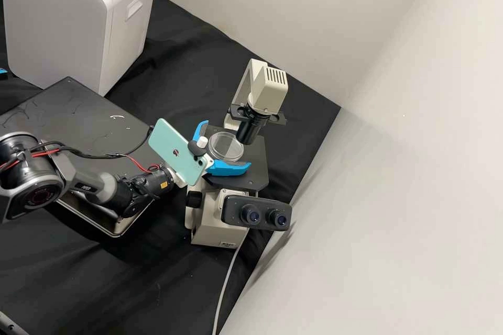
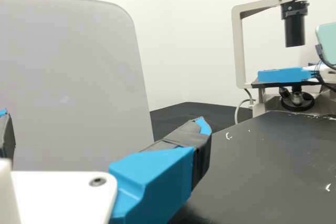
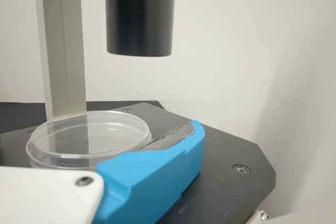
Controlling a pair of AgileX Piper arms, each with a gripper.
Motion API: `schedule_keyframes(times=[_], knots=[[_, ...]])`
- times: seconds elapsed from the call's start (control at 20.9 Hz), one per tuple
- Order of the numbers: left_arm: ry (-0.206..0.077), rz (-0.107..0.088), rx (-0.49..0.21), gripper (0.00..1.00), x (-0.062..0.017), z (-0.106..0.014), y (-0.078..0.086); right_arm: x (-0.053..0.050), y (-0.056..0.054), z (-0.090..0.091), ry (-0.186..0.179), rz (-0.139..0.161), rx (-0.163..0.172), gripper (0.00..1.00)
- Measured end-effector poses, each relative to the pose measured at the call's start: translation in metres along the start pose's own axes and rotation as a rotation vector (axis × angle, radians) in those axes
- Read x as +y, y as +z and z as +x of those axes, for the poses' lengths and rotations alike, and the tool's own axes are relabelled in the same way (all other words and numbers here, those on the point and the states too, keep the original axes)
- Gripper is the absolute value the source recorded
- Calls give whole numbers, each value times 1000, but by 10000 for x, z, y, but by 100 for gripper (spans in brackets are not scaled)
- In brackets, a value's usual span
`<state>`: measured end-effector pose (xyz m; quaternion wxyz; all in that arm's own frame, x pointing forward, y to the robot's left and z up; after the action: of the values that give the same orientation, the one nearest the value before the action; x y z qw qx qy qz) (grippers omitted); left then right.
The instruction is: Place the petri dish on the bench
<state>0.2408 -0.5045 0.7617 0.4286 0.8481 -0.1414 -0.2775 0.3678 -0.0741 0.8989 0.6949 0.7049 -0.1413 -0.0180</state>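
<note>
We've right gripper (image 1: 227, 145) jaws apart round petri dish (image 1: 224, 148) on scope stage (image 1: 257, 170), so we'd close evenly, lift level w/o tilt.

Right gripper (image 1: 227, 145) spread around clear petri dish (image 1: 224, 149), one blue finger (image 1: 233, 168) at each side, dish flat on black microscope stage (image 1: 257, 167), condenser tube (image 1: 246, 128) just past fingertips, eyepieces (image 1: 262, 215) outside nearer finger, white box (image 1: 73, 15) far behind wrist.

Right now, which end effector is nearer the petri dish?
Right. The right end effector straddles the petri dish on the microscope stage; the left end effector is far off, by the white box.
</note>
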Motion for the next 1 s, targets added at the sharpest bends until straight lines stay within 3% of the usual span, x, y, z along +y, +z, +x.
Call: schedule_keyframes(times=[0.19,0.24,1.0], knots=[[-1,-1,-7,100,-2,5,16,0,0,0,1,1,0,100],[-1,-1,-7,100,-2,5,16,0,0,0,1,1,0,0],[-7,-4,-6,100,-18,-10,21,-11,-5,3,6,10,-3,0]])
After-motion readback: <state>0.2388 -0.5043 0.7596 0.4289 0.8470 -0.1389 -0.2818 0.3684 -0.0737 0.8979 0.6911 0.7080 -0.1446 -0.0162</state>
